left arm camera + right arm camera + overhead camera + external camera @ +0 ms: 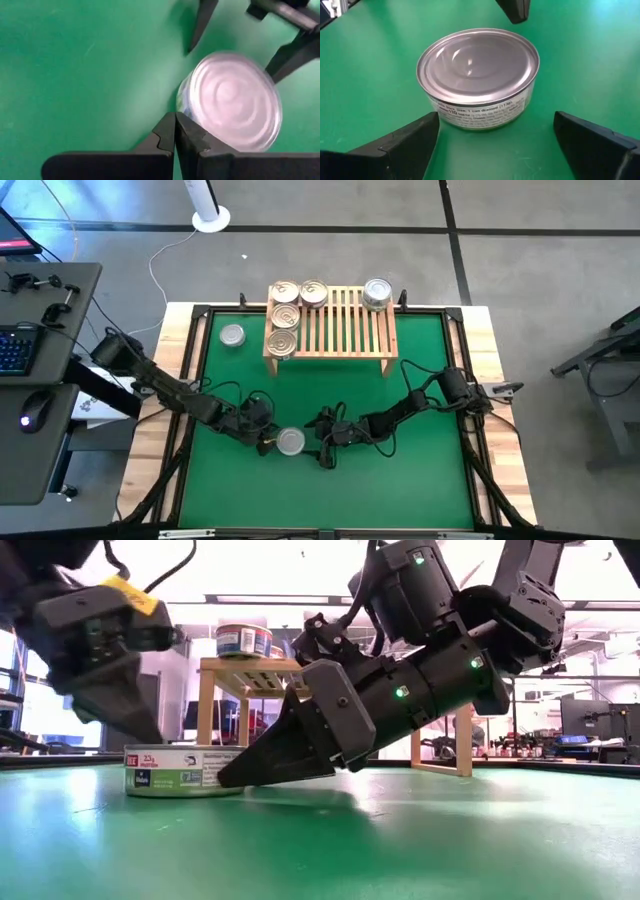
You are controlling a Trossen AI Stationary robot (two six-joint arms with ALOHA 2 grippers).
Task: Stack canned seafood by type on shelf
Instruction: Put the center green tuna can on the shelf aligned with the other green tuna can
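Observation:
A silver-topped tin (291,441) stands on its base on the green mat (400,480); the right wrist view shows it (479,75) with a printed label. My right gripper (496,122) (321,442) is open, low at the tin's right, one finger on either side and clear of it. My left gripper (175,131) (268,442) is shut, its tips at the tin's left side. The wooden shelf (345,330) carries several gold-topped tins (285,315) at its left end and a silver one (377,292) at its far right corner. My left gripper's shut fingertips (184,125) come slanting down from the table's left and stand right at the top rim of the tin on the mat. Whether they touch it, I cannot tell.
Another silver-topped tin (232,336) stands on the mat left of the shelf. The shelf sits at the mat's far edge. Wooden table borders (500,430) flank the mat. Open mat lies near and to the right. A desk with keyboard and mouse (35,410) stands beyond the table's left.

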